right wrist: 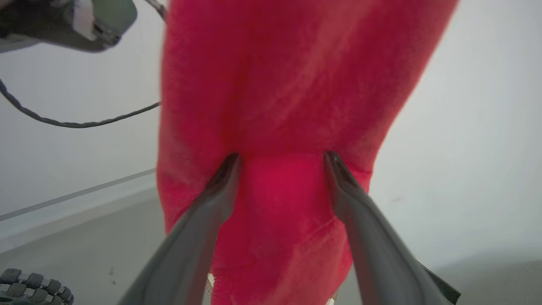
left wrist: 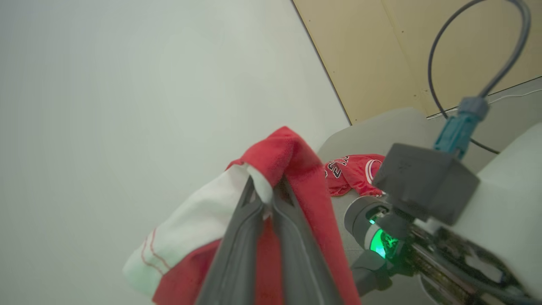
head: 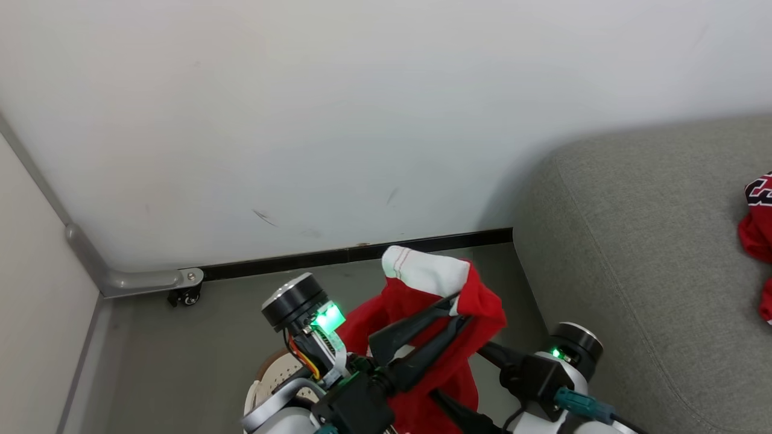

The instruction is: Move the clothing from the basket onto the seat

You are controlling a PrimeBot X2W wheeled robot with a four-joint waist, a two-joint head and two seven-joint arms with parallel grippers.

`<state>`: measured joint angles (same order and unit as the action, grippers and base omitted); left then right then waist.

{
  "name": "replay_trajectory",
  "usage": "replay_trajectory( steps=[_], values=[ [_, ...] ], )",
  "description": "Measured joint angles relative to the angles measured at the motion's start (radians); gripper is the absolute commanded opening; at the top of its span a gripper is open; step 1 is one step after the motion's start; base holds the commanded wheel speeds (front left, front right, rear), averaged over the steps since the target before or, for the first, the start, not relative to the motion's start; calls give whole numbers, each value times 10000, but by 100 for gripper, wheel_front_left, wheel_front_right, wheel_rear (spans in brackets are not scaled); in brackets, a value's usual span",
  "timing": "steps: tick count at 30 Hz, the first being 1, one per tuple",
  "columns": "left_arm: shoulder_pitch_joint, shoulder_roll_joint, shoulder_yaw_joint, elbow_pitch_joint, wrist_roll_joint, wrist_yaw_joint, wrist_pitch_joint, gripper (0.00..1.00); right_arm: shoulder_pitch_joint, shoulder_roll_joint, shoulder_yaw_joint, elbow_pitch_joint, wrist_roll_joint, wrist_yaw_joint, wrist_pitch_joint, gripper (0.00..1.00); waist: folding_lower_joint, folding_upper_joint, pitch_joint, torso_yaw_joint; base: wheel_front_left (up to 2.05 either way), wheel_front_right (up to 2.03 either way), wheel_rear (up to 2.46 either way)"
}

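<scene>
My left gripper is shut on a plain red garment with white trim, held up above the grey floor; in the left wrist view the two fingers pinch a fold of the garment. The cloth hangs down between the arms. My right gripper is open and points at the hanging cloth; in the right wrist view its spread fingertips touch the red fabric. The cream basket peeks out below the left arm. The jersey lies on the grey seat.
A white wall with a black baseboard stands straight ahead. A metal frame foot with a caster sits at the left corner. A tyre shows at the right wrist view's lower left. Grey floor lies between basket and seat.
</scene>
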<state>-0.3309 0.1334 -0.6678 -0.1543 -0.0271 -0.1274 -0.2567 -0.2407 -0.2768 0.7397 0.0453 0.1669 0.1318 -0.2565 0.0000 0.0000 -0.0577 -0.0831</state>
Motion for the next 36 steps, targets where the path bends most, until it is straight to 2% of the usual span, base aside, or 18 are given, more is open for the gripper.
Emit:
replay_trajectory(
  steps=[7, 29, 30, 31, 36],
  values=[
    [-163, 38, -543, -2, -79, 0, 0, 0, -365, 268, 385, 59, -15, 2, -2, 100, 0, 0, 15, 45, 0, 0, 0],
    [-311, 52, -1058, 52, -420, 2, 0, 0, -715, 920, 692, 610, -351, 0, -2, 100, 0, 0, 41, 274, 0, 0, 0],
    [-312, 54, -1064, 58, -428, 2, 0, 0, -713, 949, 686, 639, -345, 0, -2, 41, 0, 0, 44, 286, 0, 0, 0],
    [-312, 59, -1074, 59, -428, 2, 0, 0, -713, 984, 663, 675, -345, 0, -2, 0, 0, 0, 47, 297, 0, 0, 0],
    [-320, 65, -1104, 58, -431, 2, 0, 0, -709, 1131, 420, 840, -345, 2, -2, 0, 0, 0, 57, 343, 0, 0, 0]
  ],
)
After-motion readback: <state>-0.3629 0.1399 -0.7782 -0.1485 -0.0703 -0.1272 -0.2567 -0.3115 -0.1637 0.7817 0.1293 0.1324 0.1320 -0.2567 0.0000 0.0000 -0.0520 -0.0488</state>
